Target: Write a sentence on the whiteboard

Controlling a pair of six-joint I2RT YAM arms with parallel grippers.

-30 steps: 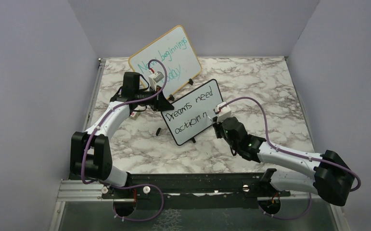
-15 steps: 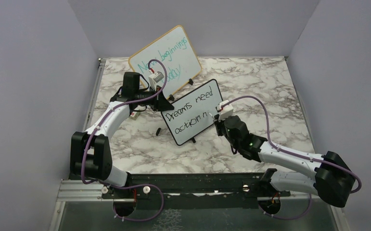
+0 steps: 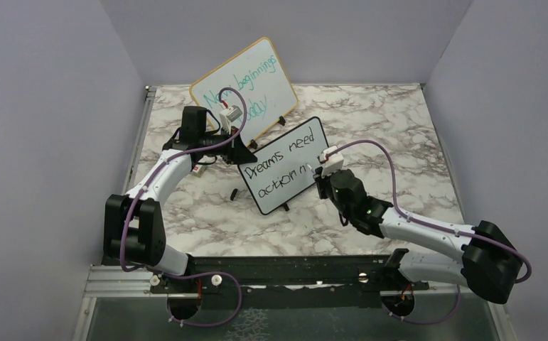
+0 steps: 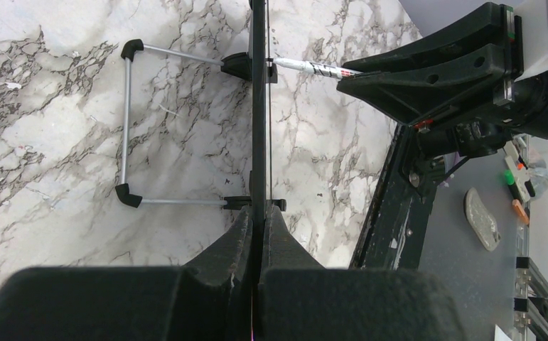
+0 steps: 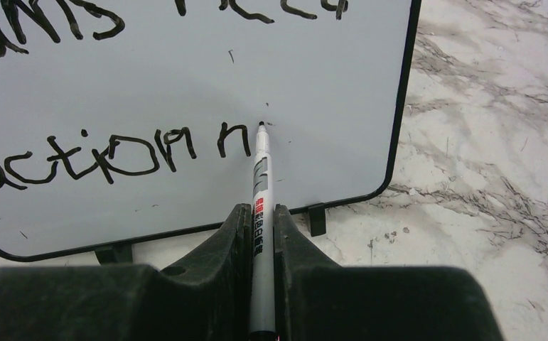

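Observation:
The small black-framed whiteboard [image 3: 293, 150] stands tilted mid-table on its wire stand. The sentence [image 3: 279, 170] reads "Dreams need" over "action" with one more "n"-like stroke after it [image 5: 232, 139]. My left gripper [image 3: 240, 158] is shut on the board's left edge; the left wrist view shows the board edge-on [image 4: 259, 106] between my fingers [image 4: 259, 213]. My right gripper [image 3: 323, 175] is shut on a white marker [image 5: 261, 177]. The marker's black tip sits at the board face just right of the last stroke, by a small dot. The marker also shows in the left wrist view [image 4: 313, 68].
A larger wood-framed board [image 3: 246, 84] with teal handwriting leans at the back, behind the left arm. A small black cap [image 3: 234, 193] lies on the marble table left of the whiteboard. The table's black front rail [image 4: 391, 213] runs along the near side.
My right gripper has shifted slightly away from me with the marker, so the tip now sits a little higher beside the last stroke. The left arm and the board have not moved.

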